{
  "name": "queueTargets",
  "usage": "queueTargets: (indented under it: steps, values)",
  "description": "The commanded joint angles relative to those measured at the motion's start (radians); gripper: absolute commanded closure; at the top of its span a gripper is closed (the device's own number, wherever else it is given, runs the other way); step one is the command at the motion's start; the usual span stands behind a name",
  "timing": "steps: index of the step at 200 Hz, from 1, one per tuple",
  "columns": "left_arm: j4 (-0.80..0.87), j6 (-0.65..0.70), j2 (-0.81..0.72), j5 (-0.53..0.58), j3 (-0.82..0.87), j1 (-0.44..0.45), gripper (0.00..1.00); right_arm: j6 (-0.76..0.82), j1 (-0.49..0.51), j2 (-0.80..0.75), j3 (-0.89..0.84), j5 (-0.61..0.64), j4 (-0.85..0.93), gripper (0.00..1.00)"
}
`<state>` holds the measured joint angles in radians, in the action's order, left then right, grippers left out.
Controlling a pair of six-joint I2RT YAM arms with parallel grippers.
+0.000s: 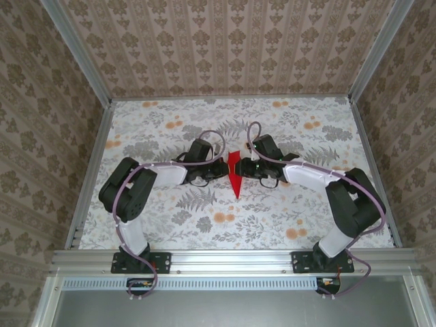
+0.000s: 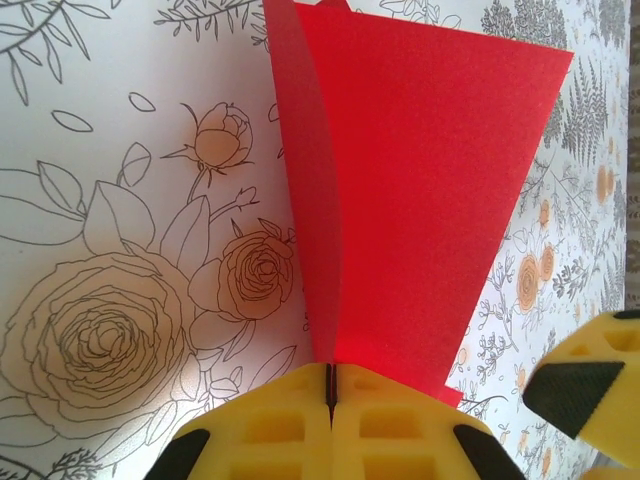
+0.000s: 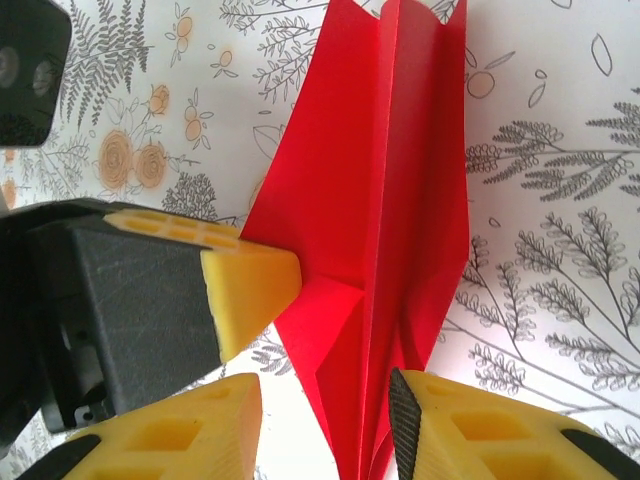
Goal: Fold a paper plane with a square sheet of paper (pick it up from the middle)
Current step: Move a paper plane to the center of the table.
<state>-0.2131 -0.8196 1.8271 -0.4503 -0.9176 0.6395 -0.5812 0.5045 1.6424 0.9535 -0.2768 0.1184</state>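
Dead centre of the top view sits the red paper point(image 1: 234, 176), and it's no flat square now: it's a narrow, pointed wedge with layered creases, tip aimed at the bottom of the frame. By the look of it most of the folding is done. What seems left is shaping the wings, pressing the last creases and setting the plane down. The left claw point(image 2: 330, 385) is pressed tight together at the bottom of its own view, pinching the paper along a fold. The sheet fans upward from it toward the top of the frame, one flap standing on edge. The right claw point(image 3: 325, 400) is spread, its two yellow fingers at the bottom of its view with the paper's narrow end between them. The right-hand finger is up against the paper, the left-hand one apart from it, so I'd call that no pinch yet. Over the flowered table point(image 1: 286, 129), the left arm point(image 1: 163, 174) and the right arm point(image 1: 310, 176) mirror each other. Elbows are bent out toward the frame's sides, forearms run inward, and the wrists meet nose to nose at the paper.
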Motion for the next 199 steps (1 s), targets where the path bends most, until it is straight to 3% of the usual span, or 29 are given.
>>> queueTargets:
  steps: [1,98,199]
  values:
    - [-0.028,-0.014,0.014,-0.025,0.012,-0.008,1.0,0.03,0.002,0.034,0.054,0.001,0.043,0.6]
    - [-0.049,-0.02,0.029,-0.019,0.047,-0.027,1.0,0.066,-0.007,0.168,0.131,0.04,0.08,0.55]
    - [-0.13,-0.068,0.064,-0.033,0.104,-0.06,1.0,0.032,-0.037,0.202,0.102,-0.093,0.009,0.46]
